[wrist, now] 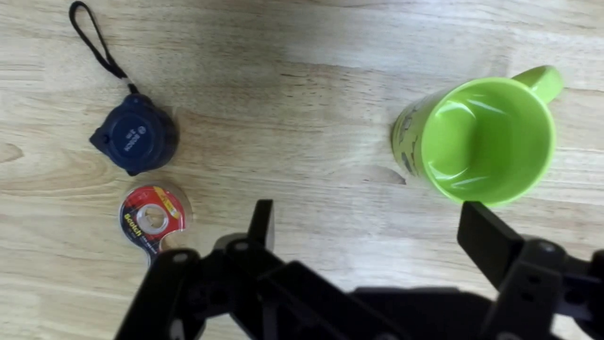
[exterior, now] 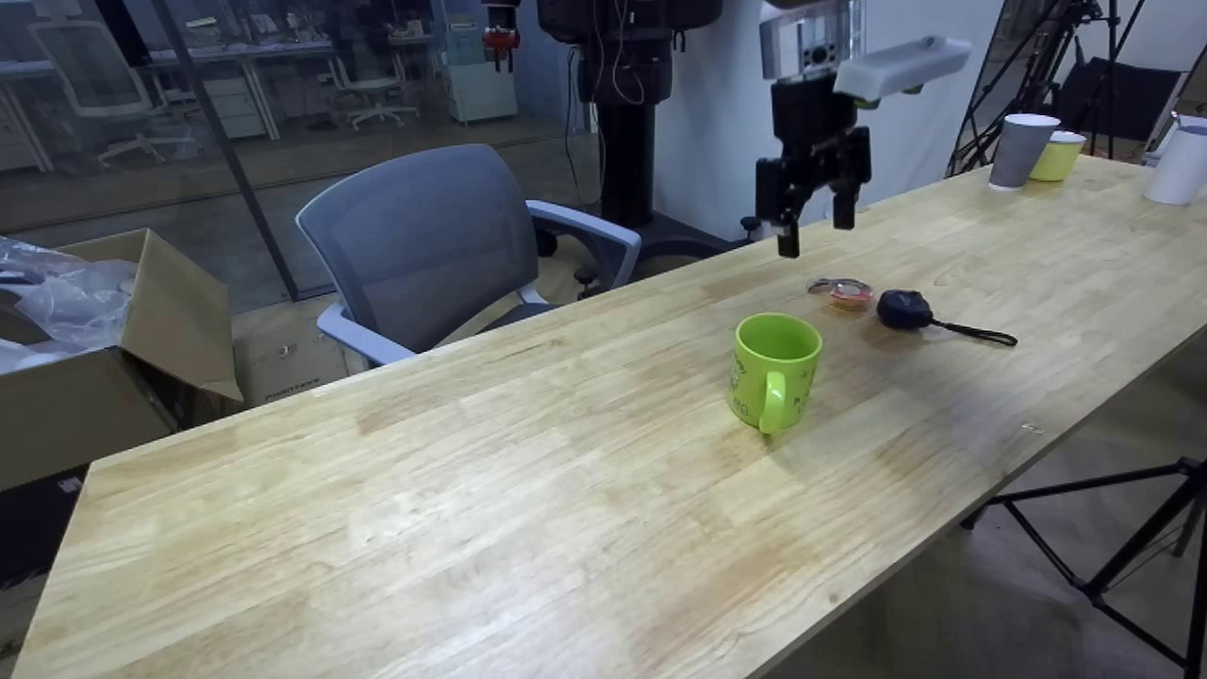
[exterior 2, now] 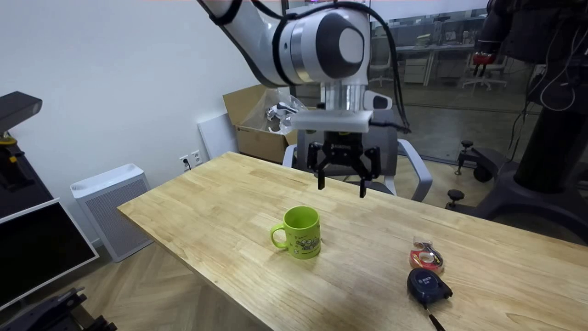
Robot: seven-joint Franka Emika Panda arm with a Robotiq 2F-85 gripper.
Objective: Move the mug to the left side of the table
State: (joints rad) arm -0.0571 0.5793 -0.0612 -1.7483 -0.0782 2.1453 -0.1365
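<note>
White wall point(exterior 2: 115, 69), glass partition point(exterior: 325, 189), grey mesh chair point(exterior: 424, 240), herringbone floor point(exterior 2: 193, 299)

dark-patterned lime-green mug point(exterior 2: 302, 235), pale grained table point(exterior: 585, 443)

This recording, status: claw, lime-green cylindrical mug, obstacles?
Black claw open, empty. Mug upright on light wooden table. Round navy tape measure, red tape dispenser apart from mug, likely no obstacle.

Pale glare marks the table point(exterior: 424, 519) and mug point(wrist: 488, 141).
</note>
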